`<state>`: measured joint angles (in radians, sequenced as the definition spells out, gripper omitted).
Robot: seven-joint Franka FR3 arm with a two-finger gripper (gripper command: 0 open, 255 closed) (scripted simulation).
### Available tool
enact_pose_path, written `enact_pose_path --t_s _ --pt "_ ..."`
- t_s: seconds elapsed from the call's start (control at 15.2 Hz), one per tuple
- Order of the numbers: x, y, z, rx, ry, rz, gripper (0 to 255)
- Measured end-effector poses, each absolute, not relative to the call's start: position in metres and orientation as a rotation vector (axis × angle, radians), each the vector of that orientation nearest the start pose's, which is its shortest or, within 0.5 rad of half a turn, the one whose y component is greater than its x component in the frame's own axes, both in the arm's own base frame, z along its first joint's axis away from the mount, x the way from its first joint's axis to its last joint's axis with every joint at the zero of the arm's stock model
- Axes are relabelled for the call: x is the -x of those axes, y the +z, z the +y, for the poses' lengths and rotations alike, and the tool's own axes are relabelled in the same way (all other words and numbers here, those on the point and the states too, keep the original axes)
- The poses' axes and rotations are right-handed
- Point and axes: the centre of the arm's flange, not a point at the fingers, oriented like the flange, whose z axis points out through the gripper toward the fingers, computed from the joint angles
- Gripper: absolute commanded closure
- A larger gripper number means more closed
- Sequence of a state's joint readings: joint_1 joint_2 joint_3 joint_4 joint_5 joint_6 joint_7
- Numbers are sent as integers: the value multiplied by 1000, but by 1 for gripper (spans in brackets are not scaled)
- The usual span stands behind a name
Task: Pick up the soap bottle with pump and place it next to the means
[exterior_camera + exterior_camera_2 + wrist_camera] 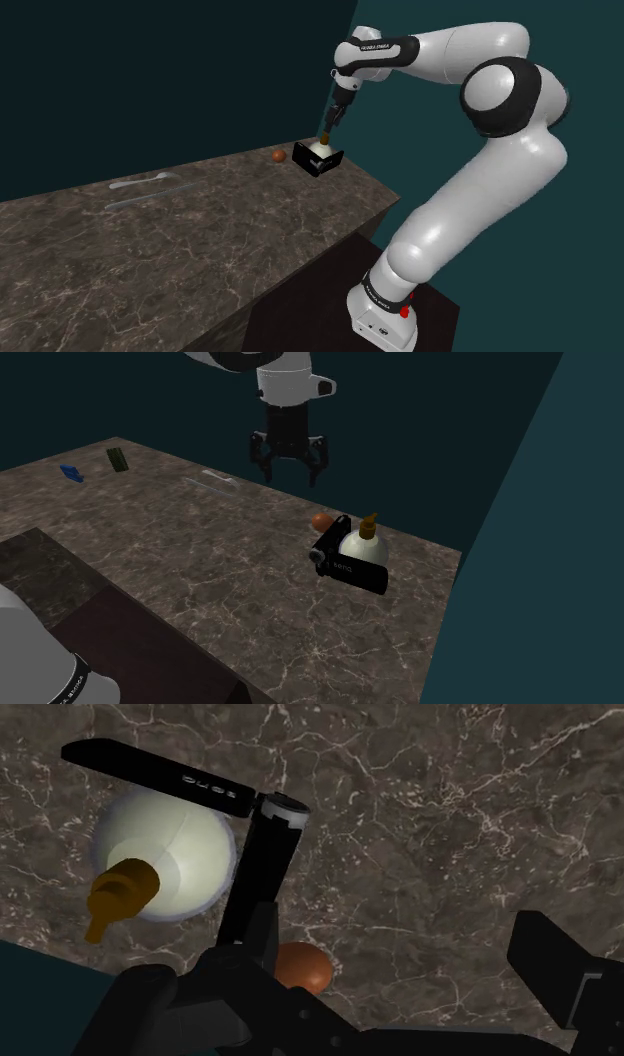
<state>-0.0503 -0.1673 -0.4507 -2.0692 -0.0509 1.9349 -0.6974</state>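
Observation:
A round white soap bottle (358,545) with a brown pump (369,526) stands upright near the far corner of the dark marble counter (200,572). A black hinged, L-shaped object (356,573) wraps around its base, and a small orange ball (320,520) lies beside it. My gripper (290,478) hangs open above them with nothing between its fingers, a little to the second exterior view's left of the bottle. In the wrist view the bottle (175,854) and the black object (262,864) lie above the left finger (240,994), the ball just right of it. In the shoulder view the gripper (331,124) hovers just over the bottle (321,149).
Pale utensils (140,186) lie further along the counter. A blue item (71,473) and a green item (118,458) sit at the far end. The counter edge (385,200) drops off close to the bottle, beside the teal wall. The robot's stand (385,312) is below.

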Motion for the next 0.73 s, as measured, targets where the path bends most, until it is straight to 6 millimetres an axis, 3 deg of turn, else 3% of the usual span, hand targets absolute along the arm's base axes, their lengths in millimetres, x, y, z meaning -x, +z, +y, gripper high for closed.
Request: enact_pose_path --t_s 0.73 --pt "-510 434 -372 3084 5 -367 0"
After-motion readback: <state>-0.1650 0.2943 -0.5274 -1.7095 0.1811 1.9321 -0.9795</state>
